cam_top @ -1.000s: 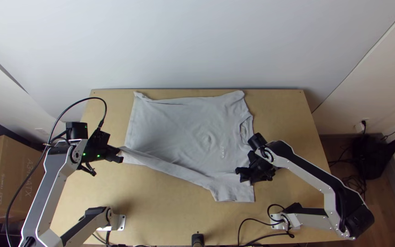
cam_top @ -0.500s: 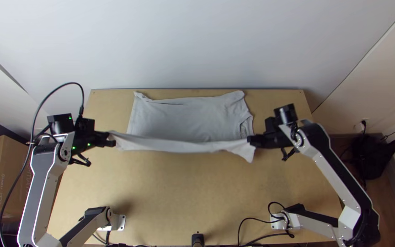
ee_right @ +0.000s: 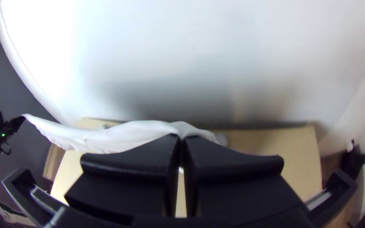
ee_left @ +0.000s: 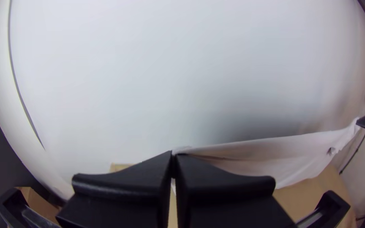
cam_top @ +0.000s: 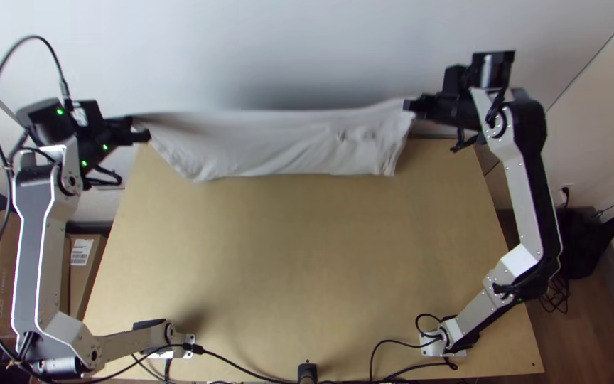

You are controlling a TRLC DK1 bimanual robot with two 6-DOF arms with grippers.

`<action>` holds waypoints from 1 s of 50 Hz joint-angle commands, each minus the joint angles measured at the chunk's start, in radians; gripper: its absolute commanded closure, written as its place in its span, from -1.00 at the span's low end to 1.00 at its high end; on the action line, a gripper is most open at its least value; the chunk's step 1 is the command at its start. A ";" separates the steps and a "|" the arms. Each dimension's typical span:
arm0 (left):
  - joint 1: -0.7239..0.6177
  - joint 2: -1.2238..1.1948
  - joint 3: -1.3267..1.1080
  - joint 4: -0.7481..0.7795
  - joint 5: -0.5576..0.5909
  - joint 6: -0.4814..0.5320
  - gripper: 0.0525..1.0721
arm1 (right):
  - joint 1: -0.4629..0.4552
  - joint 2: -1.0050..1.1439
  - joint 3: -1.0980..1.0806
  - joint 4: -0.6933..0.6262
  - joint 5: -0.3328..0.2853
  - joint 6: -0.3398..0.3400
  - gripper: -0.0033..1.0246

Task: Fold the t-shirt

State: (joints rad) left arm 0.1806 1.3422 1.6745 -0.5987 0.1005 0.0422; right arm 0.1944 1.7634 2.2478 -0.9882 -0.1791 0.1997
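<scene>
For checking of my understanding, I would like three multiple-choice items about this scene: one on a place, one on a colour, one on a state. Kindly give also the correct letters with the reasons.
1. Where is the t-shirt?
A) On the floor
B) At the far edge of the table
C) At the near edge of the table

2. Which colour is the t-shirt?
A) Pale grey
B) Red
C) Dark blue

3. How is the t-shirt?
A) Rolled in a ball
B) Folded in a small square
C) Stretched between the left hand and the right hand

Answers:
1. B: the top view shows it along the edge by the wall.
2. A: its cloth looks pale grey in the top view.
3. C: each wrist view shows cloth running from its hand's fingertips towards the other arm.
</scene>
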 commanded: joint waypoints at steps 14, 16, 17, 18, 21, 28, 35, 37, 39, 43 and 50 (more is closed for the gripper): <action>0.020 0.043 0.309 0.111 -0.133 -0.206 0.95 | -0.010 -0.191 0.004 0.287 0.158 -0.037 0.95; 0.025 0.009 0.309 0.112 -0.133 -0.229 0.95 | -0.010 -0.237 0.004 0.287 0.159 -0.029 0.95; 0.026 -0.009 0.309 0.111 -0.133 -0.239 0.95 | -0.010 -0.260 0.003 0.289 0.158 -0.026 0.95; 0.026 -0.031 0.306 0.109 -0.133 -0.242 0.95 | -0.010 -0.285 0.001 0.289 0.158 -0.025 0.95; 0.043 -0.100 0.289 0.108 -0.131 -0.255 0.95 | -0.007 -0.364 -0.014 0.287 0.158 -0.019 0.95; 0.049 -0.290 0.197 0.108 -0.119 -0.266 0.95 | 0.042 -0.571 -0.113 0.283 0.158 -0.020 0.95; 0.045 -0.515 0.070 0.148 -0.090 -0.268 0.95 | 0.096 -0.765 -0.226 0.244 0.156 0.018 0.95; 0.034 -0.568 0.047 0.143 -0.082 -0.268 0.95 | 0.099 -0.806 -0.241 0.220 0.151 0.033 0.95; 0.023 -0.617 0.025 0.140 -0.082 -0.266 0.95 | 0.099 -0.840 -0.246 0.194 0.147 0.052 0.95; 0.008 -0.687 0.002 0.108 -0.082 -0.265 0.95 | 0.099 -0.886 -0.248 0.137 0.124 0.064 0.95; -0.016 -0.729 -0.021 0.028 -0.082 -0.265 0.95 | 0.099 -0.907 -0.263 0.095 0.109 0.061 0.95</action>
State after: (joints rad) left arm 0.1768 0.6090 1.7027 -0.5343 0.0406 -0.2028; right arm 0.2935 0.8558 2.0098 -0.8917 -0.0879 0.2359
